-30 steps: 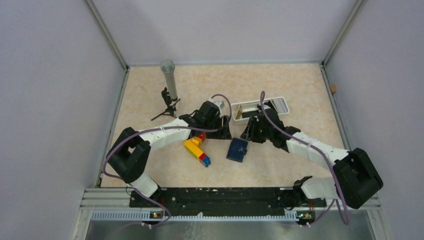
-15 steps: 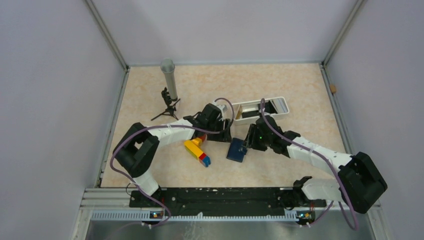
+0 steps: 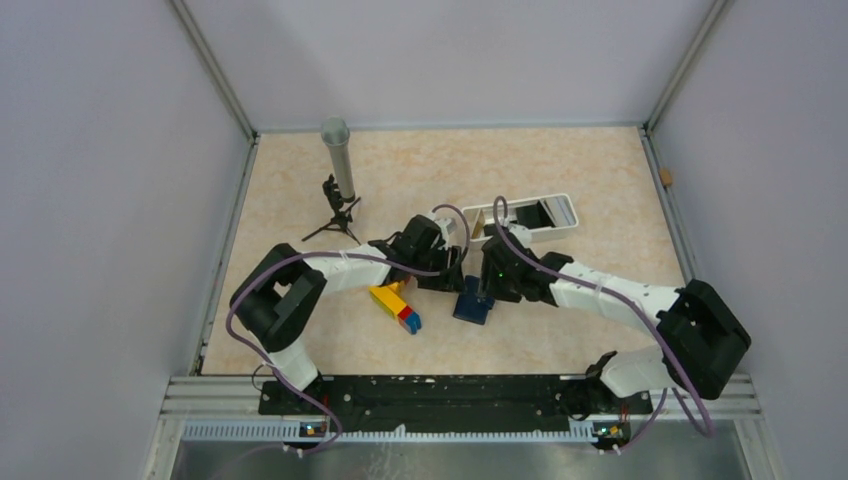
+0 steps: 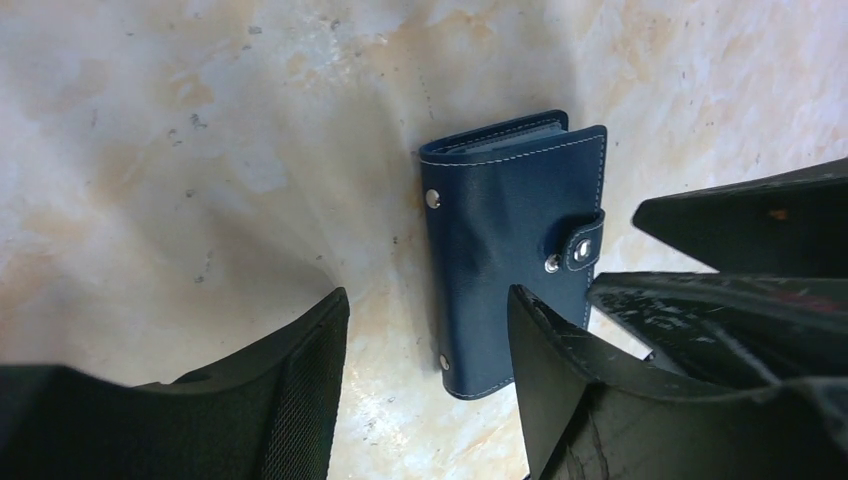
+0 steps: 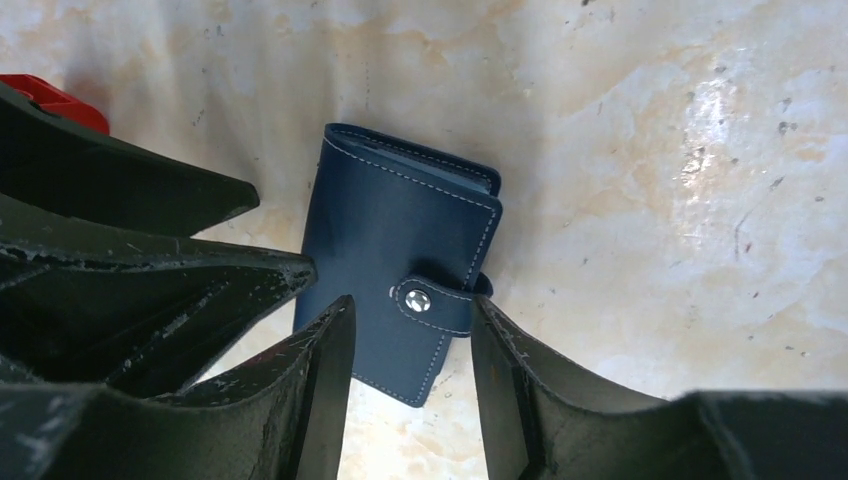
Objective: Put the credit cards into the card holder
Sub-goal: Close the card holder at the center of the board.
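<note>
Navy card holder (image 3: 473,302) (unsnapped) unmoved; left pincer (image 4: 425,300), right pincer (image 5: 410,300) now nearer.

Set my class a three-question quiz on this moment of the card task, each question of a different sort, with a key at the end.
1. True or false: the card holder has its snap strap fastened.
2. How does the card holder rest on the table? A. standing on its edge; B. lying flat; C. hanging over the table's rim.
3. Fill in: the left gripper and the right gripper hover over the card holder with jaws ____.

Key: 1 false; 2 B; 3 open.
</note>
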